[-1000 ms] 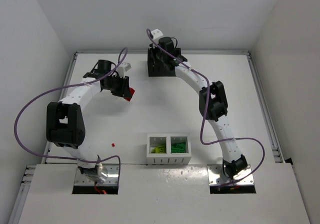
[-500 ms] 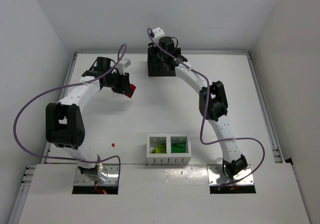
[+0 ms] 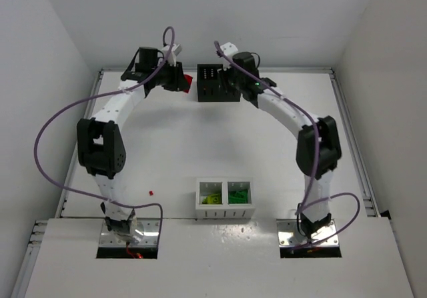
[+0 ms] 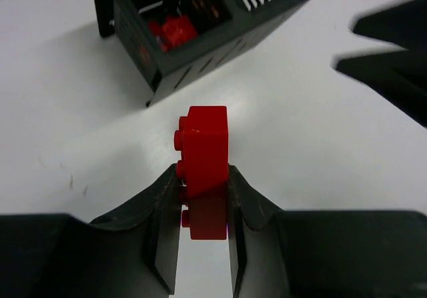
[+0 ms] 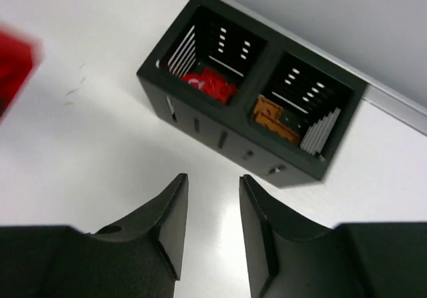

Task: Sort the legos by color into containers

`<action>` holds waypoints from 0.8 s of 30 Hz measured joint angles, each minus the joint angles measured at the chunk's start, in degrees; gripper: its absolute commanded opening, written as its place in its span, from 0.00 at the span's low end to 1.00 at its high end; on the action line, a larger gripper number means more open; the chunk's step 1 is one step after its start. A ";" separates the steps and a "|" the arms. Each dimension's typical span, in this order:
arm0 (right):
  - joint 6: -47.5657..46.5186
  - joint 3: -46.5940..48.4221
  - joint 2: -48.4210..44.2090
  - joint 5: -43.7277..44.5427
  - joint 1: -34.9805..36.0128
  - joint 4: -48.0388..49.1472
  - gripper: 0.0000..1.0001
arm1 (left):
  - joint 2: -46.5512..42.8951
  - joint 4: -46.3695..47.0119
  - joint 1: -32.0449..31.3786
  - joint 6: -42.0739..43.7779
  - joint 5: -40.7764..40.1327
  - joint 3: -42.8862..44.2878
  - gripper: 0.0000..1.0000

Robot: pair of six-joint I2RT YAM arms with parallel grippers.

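Observation:
A red lego (image 4: 203, 148) is pinched upright between the fingers of my left gripper (image 4: 202, 175), which is shut on it. It hangs just in front of a corner of the black container (image 4: 200, 18). That container's near compartment holds red legos (image 4: 172, 30). From above, the left gripper (image 3: 179, 81) and its red lego (image 3: 187, 81) sit at the left side of the black container (image 3: 212, 93). My right gripper (image 5: 213, 181) is open and empty, a little short of the black container (image 5: 220, 135). Inside lie red legos (image 5: 210, 83) and orange legos (image 5: 272, 117).
The white container (image 3: 225, 209) stands near the front, with lime legos (image 3: 213, 197) on its left and green legos (image 3: 237, 195) on its right. A tiny red piece (image 3: 151, 193) lies on the table to its left. The back wall is just behind the black container.
My left arm has swung from mid-left of the table to the back, carrying the red lego up to the black container. The right arm has shifted right, and its jaws now stand apart.

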 measured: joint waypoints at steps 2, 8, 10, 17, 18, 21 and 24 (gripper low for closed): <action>-1.38 -6.27 -6.58 -1.68 -1.05 -1.07 0.42 | 3.45 1.05 -1.33 -0.87 -0.87 3.96 0.06; -5.75 -21.59 -21.09 -6.12 -3.69 -6.14 0.46 | 14.36 3.41 -4.81 -3.65 -4.22 17.64 0.09; -6.60 -25.51 -23.87 -6.75 -3.76 -7.54 0.46 | 17.66 4.61 -5.35 -5.29 -4.66 21.55 0.10; -9.81 -31.93 -28.74 -6.71 -3.65 -11.69 0.48 | 26.60 8.76 -5.55 -10.25 -4.90 30.23 0.21; -10.19 -32.04 -29.07 -6.56 -3.67 -12.11 0.50 | 27.71 9.14 -5.57 -10.75 -4.90 31.30 0.25; -11.17 -32.13 -29.92 -6.62 -3.72 -13.00 0.50 | 30.47 9.77 -5.77 -11.47 -5.25 33.75 0.35; -12.50 -32.13 -30.42 -7.69 -3.74 -14.38 0.51 | 31.74 10.45 -5.99 -10.95 -5.77 34.36 0.49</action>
